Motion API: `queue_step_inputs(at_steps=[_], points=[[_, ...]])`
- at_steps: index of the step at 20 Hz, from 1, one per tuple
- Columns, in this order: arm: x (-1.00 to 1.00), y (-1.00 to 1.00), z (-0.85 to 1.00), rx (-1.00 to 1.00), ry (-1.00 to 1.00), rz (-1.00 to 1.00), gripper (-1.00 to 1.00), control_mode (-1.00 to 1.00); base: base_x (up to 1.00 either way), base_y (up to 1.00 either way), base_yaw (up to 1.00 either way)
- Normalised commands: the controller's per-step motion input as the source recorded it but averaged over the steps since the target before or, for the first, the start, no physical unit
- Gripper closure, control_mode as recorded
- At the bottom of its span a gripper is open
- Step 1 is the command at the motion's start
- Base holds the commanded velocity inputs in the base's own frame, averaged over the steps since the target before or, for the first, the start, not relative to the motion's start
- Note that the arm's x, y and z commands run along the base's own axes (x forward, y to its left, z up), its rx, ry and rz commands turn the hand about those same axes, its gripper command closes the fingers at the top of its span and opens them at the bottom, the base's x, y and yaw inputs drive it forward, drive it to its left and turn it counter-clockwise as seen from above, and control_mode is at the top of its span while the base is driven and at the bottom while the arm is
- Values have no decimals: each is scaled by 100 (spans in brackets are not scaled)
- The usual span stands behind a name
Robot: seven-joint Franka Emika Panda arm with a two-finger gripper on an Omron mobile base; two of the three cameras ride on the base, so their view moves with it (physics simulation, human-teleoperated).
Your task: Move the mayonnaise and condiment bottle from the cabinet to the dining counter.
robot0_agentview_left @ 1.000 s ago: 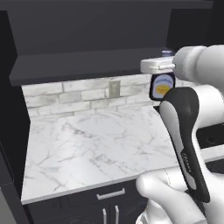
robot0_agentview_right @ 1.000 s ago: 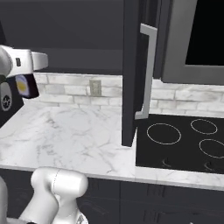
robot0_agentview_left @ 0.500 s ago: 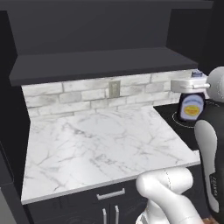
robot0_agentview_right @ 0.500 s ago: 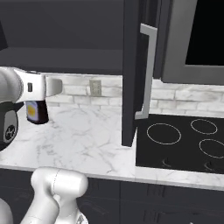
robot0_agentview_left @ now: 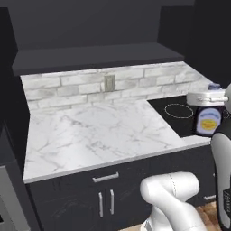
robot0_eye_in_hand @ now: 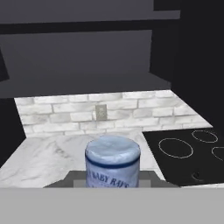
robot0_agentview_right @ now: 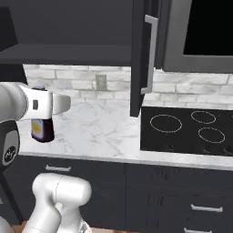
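Note:
My gripper (robot0_agentview_left: 208, 118) is shut on the condiment bottle, with a pale blue lid and a dark label with a yellow oval. I hold it upright in the air in front of the worktop's edge, beside the cooktop. From the other side the gripper (robot0_agentview_right: 42, 124) and the condiment bottle (robot0_agentview_right: 41, 129) hang at the left, below shelf height. In the hand view the condiment bottle stands between my fingertips. The cabinet (robot0_agentview_right: 140, 54) is open, with its dark shelf (robot0_agentview_left: 94, 56) bare. The mayonnaise and the dining counter are out of view.
A white marble worktop (robot0_agentview_left: 94, 135) backed by grey brick tiles (robot0_agentview_left: 81, 85) lies ahead. A black cooktop (robot0_agentview_right: 191, 129) sits to its right. The open cabinet door with its silver bar handle (robot0_agentview_right: 150, 54) juts out over the worktop. Dark base cabinets (robot0_agentview_left: 106, 198) stand below.
Both base views have shifted, so the camera has moved. The arm has brought the condiment bottle down from shelf height and out past the worktop's front edge, still held.

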Motion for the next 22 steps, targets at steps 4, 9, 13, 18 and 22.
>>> queue_step_inputs(at_steps=[4, 9, 13, 18, 22], points=[[0, 0, 0, 0, 0, 0, 100, 100, -95, 1, -8], [0, 0, 0, 0, 0, 0, 100, 100, -25, 40, 21], [0, 0, 0, 0, 0, 0, 100, 100, -2, 65, 63], [0, 0, 0, 0, 0, 0, 100, 100, -2, 77, 66], [0, 0, 0, 0, 0, 0, 100, 100, -10, 84, 66]])
